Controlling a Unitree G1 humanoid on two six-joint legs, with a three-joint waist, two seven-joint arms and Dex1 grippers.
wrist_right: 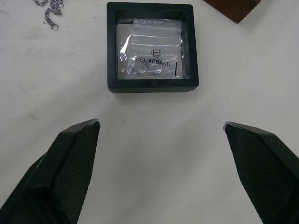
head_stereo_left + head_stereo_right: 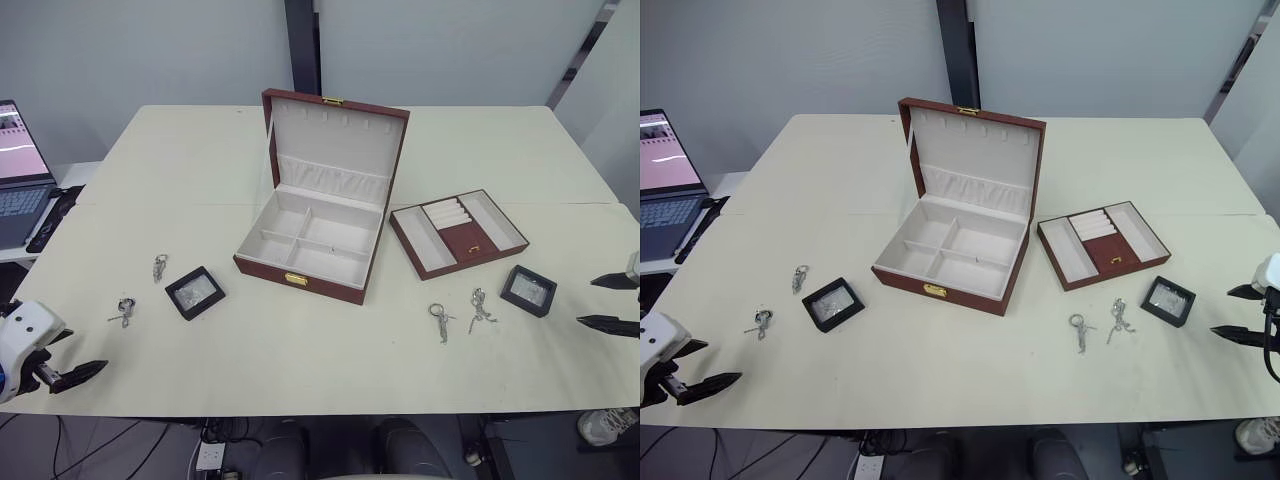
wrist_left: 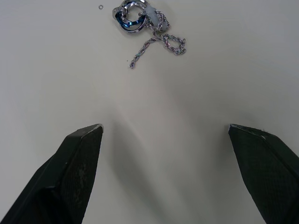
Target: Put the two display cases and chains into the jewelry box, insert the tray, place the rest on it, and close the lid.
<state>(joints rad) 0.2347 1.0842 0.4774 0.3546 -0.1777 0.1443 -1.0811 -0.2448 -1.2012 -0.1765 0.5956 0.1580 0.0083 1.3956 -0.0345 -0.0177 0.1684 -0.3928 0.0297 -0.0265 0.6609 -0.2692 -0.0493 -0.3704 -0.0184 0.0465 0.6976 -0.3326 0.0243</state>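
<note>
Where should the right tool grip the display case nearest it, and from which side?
Grip the right display case across two opposite outer edges of its black frame, coming straight down from above. It lies flat on the table, so only the thin side walls offer purchase, and the clear window should be avoided. The right tool is open and already lined up with it; the chain beside it lies clear.

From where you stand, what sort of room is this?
Probably an office or lab set up for a test, not a home: a wide, plain cream table against bare grey walls, an open laptop on a side desk, and cables on the floor. An open maroon wood-grain jewelry box and trinkets lie arranged.
</note>
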